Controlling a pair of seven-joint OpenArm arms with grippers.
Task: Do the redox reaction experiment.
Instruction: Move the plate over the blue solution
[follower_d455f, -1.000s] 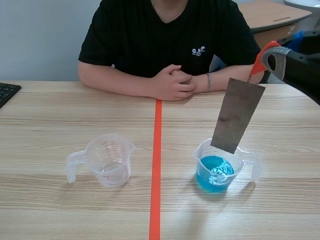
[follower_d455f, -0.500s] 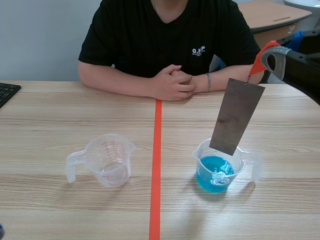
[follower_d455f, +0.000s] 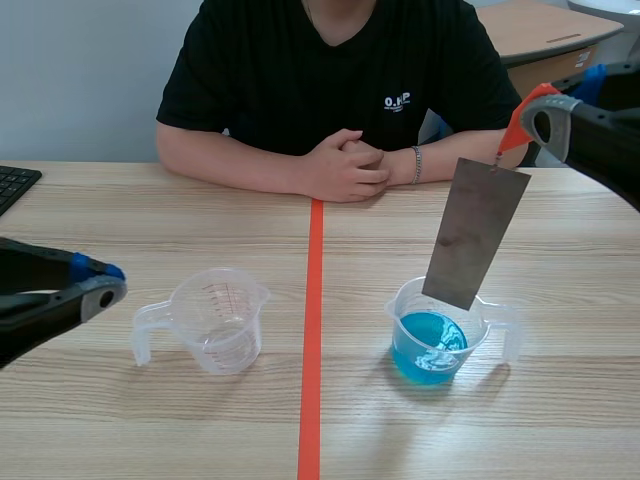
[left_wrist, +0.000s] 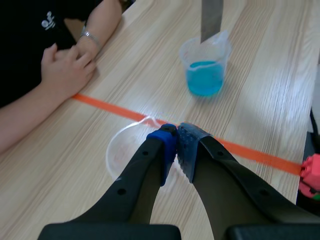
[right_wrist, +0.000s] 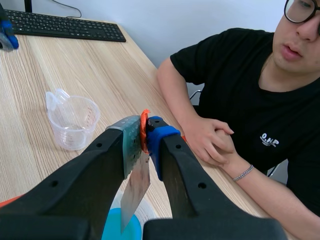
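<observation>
A grey metal plate (follower_d455f: 474, 232) hangs tilted from an orange clip (follower_d455f: 518, 122). My right gripper (follower_d455f: 535, 112) is shut on that clip, high at the right. The plate's lower edge is at about rim height of a clear cup of blue liquid (follower_d455f: 437, 338), above the liquid. An empty clear measuring cup (follower_d455f: 215, 320) stands left of the tape line. My left gripper (follower_d455f: 105, 282) is shut on nothing, low at the left beside that cup's handle. From the left wrist, its pads (left_wrist: 176, 137) meet over the empty cup (left_wrist: 122, 150). In the right wrist view the clip (right_wrist: 144, 125) sits between the pads.
A person sits across the table with clasped hands (follower_d455f: 345, 165) resting on it near the tape line's far end. A black keyboard (follower_d455f: 15, 185) lies at the far left edge. A red object (left_wrist: 311, 176) shows at the table's near edge.
My left arm has come into the scene view from the left, and is still moving beside the empty cup. The plate and right gripper have barely moved.
</observation>
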